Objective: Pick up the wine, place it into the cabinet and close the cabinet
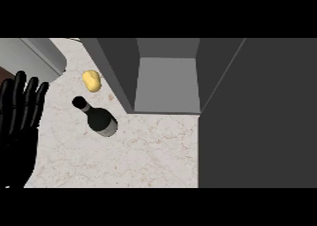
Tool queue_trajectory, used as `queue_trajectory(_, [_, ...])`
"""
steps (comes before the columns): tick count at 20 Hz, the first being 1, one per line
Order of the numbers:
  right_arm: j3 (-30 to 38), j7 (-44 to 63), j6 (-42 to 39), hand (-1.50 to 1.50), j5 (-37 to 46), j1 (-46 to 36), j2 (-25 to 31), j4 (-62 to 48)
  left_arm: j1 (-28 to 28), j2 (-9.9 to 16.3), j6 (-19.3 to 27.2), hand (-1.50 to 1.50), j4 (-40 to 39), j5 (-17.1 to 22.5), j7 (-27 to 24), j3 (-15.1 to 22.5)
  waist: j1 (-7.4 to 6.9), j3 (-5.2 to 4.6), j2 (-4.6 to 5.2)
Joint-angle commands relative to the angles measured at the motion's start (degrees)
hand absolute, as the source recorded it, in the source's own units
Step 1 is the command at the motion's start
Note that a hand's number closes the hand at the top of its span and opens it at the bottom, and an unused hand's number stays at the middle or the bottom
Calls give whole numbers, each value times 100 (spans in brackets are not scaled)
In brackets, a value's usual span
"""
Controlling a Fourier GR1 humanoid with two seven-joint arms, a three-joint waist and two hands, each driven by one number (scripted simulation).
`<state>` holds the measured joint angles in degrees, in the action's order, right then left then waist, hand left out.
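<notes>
My left-hand fingers (20, 95) straight, empty, resting at nine o'clock; wine (99, 117) upright on counter (141, 154), cabinet (167, 75) open at one o'clock, awaiting it.

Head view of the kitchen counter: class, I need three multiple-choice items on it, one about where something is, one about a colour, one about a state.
1. Where is the wine bottle?
A. Inside the cabinet
B. Standing on the counter, left of the cabinet
C. Held in a hand

2. What colour is the small rounded item beyond the bottle?
A. Yellow
B. Red
C. Blue

3. How is the cabinet?
A. Shut
B. Open, with its door swung out at the right
C. Missing its door

Answers: 1 B, the bottle stands on the marbled counter with no hand on it. 2 A, its surface is yellow. 3 B, the bare inside shows.
</notes>
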<state>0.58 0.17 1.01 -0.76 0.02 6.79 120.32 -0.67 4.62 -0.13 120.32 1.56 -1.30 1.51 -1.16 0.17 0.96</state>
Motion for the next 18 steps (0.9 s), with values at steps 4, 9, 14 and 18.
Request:
queue_trajectory(4, [-407, -45, -166, -150, -37, 411, -158, 339, 422, -449, 2141, -150, -733, -1957, 199, 508, 267, -5, -87])
queue_trajectory(9, [-947, 466, -865, -150, -634, 890, 63, 679, 961, -458, 4110, -150, -1417, -1114, 661, 1134, 455, -22, -73])
queue_trajectory(14, [-1010, 1052, -834, -150, -792, 1167, 170, 1448, 2185, -461, 5833, -150, -2322, -1566, 1146, 2189, 351, -14, -98])
queue_trajectory(18, [-648, 1561, -841, -150, -1097, 946, 346, 1704, 3154, -462, 6500, -150, -2969, -1679, 1769, 2454, 239, -13, -95])
